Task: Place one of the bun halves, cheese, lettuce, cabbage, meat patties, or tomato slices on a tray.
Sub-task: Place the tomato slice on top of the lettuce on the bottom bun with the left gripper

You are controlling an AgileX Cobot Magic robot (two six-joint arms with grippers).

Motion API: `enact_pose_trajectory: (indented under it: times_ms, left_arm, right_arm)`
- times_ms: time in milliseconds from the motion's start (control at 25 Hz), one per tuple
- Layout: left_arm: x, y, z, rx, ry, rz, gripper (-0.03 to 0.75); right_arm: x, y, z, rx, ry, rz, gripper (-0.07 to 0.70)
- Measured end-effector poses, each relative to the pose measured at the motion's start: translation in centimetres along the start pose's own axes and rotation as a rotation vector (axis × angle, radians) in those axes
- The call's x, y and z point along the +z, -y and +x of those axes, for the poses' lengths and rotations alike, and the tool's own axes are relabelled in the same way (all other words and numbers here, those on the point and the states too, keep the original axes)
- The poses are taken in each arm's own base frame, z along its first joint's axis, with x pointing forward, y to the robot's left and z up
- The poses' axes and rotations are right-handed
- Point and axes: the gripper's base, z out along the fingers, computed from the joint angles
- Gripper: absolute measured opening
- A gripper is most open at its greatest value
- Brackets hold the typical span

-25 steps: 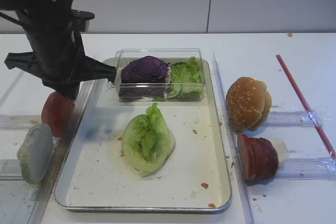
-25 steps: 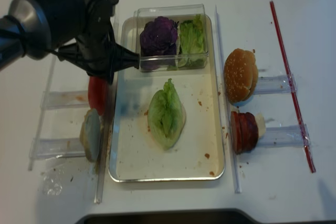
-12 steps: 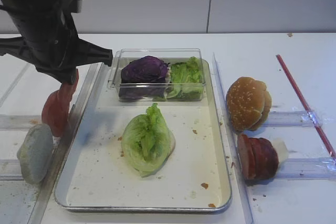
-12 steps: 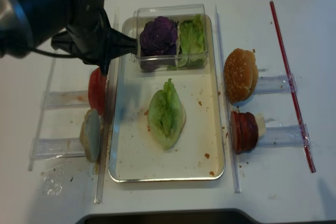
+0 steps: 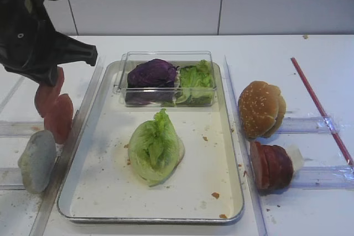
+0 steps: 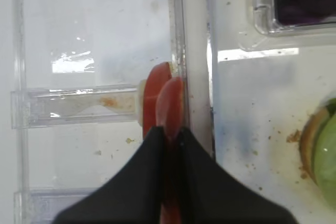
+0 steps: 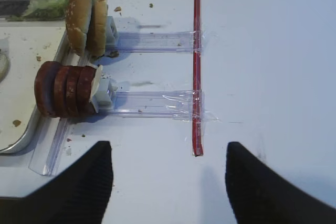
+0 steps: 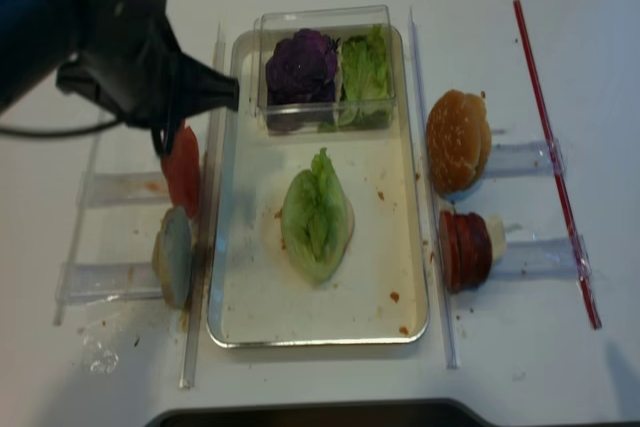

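My left gripper (image 6: 169, 134) is shut on a pinkish-red tomato slice (image 6: 170, 103) and holds it on edge, just left of the tray's left rim. In the high view this slice (image 5: 47, 95) hangs above a second tomato slice (image 5: 60, 119) that stands in the clear rack. The silver tray (image 5: 110, 192) carries a lettuce wedge (image 5: 155, 147) near its middle. Purple cabbage (image 5: 152, 74) lies in the clear box. The sesame bun (image 5: 261, 109) and the meat patties (image 5: 271, 165) stand right of the tray. My right gripper (image 7: 168, 182) is open above bare table.
The clear plastic box (image 5: 166, 59) sits on the tray's far end and also holds green leaves (image 5: 194, 81). A pale grey disc (image 5: 37, 161) leans in the near left rack. A red strip (image 7: 197, 61) runs along the right side beside clear racks (image 7: 152, 103).
My left gripper has risen and moved left with one tomato slice, pulling it clear of the slice left in the rack. Nothing else has moved.
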Motion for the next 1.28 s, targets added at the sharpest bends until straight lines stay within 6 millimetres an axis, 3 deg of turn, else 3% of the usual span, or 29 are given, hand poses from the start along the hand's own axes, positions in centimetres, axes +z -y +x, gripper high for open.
enact_pose_trajectory:
  times_ms: [360,680,880,1280]
  left_arm:
    - [-3.4,-0.4,1.9,0.010,0.074,0.182,0.015]
    - [-3.8,1.1,2.3,0.030,0.043,0.348,0.012]
    - [-2.8,0.9,2.7,-0.007,0.012,0.438,0.012]
    - [-1.3,-0.5,2.9,-0.104,0.017,0.794,0.011]
  right_arm:
    - [0.0,0.0,0.0,0.000,0.002,0.000,0.468]
    - [0.0,0.0,0.0,0.000,0.002,0.000,0.468]
    - [0.0,0.0,0.0,0.000,0.002,0.000,0.468]
    - [0.0,0.0,0.0,0.000,0.002,0.000,0.468]
